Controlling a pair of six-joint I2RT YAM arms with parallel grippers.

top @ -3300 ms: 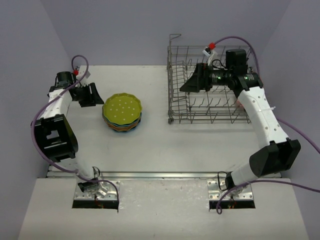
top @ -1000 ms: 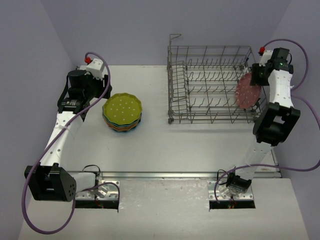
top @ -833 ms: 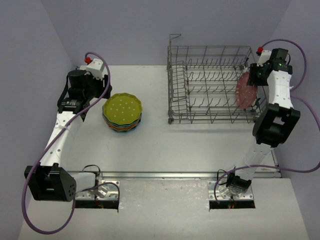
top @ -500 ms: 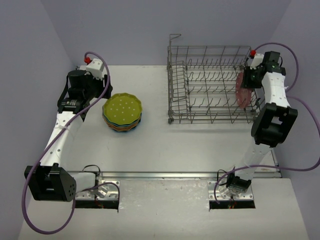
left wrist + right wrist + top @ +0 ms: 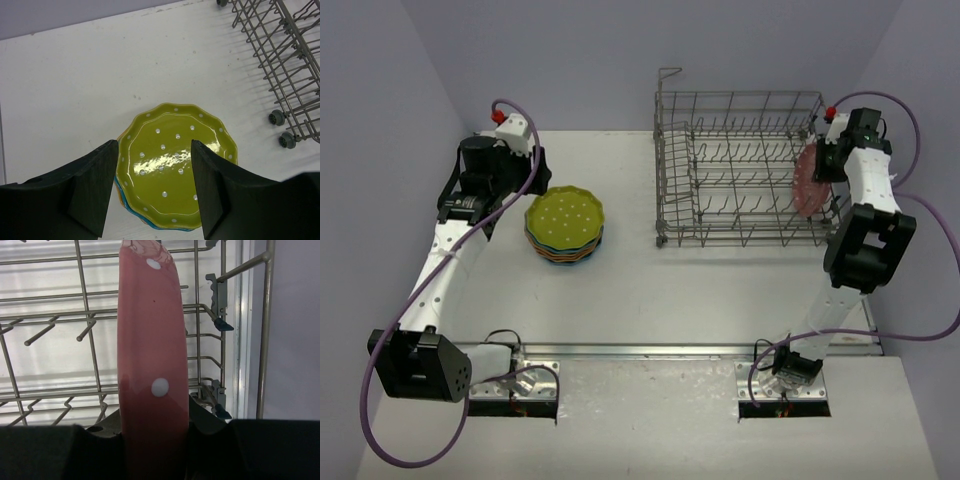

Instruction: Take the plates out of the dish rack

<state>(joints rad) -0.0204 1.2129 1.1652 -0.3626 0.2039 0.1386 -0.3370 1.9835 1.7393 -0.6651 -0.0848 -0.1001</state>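
Note:
One pink plate [image 5: 809,183] stands on edge in the right end of the grey wire dish rack [image 5: 740,180]. My right gripper [image 5: 832,160] is at that plate's top edge. In the right wrist view the pink plate [image 5: 150,340] fills the gap of the right gripper [image 5: 154,425], with both fingers against its faces. A stack of plates [image 5: 564,223] lies flat on the table left of the rack, a yellow-green plate [image 5: 172,165] on top and teal-blue and orange rims below. My left gripper [image 5: 155,185] hangs open above the stack, touching nothing.
The rack's left corner and small wheels [image 5: 276,118] show at the right of the left wrist view. Upright tines [image 5: 50,330] and the rack's side wall [image 5: 240,325] stand close around the pink plate. Purple walls enclose the table on three sides.
The right arm swung from the rack's middle to its right end. Over the last second its jaws closed onto the pink plate's edge. The left arm rose.

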